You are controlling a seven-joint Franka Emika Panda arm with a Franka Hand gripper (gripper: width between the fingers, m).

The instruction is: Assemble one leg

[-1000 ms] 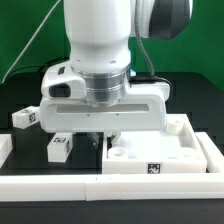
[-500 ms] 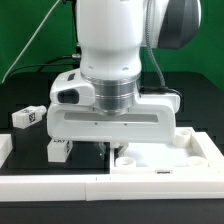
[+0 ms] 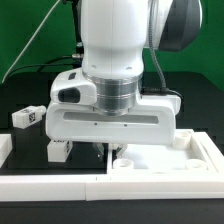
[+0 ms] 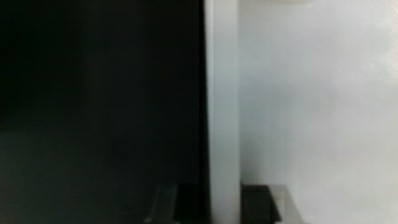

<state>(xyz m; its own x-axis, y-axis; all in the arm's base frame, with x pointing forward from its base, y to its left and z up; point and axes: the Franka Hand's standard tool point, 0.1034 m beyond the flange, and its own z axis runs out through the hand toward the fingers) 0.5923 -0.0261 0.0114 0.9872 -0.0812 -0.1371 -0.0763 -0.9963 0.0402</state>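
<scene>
**Gripper on tray rim, legs lie loose to the side**

Gripper (image 4: 221, 205) nearly closed: dark fingers (image 4: 178, 205) sit either side of a thin upright white wall, no gap visible, so it has hold of the rim of the tray-like piece (image 3: 165, 160). Wrist view is blurred: black table on one side of that wall, smooth matte white on the other. In the exterior view the wide gripper body hides the tray's back-left part. A white front rail (image 3: 50, 185) runs just in front of the tray, so there's little room there. Open black table (image 3: 25, 140) on the exterior view's left. Nearest leg (image 3: 60, 150), a small white block with a square marker, lies there near the gripper but apart from it; second leg (image 3: 27, 116) lies further left and back, well clear
</scene>
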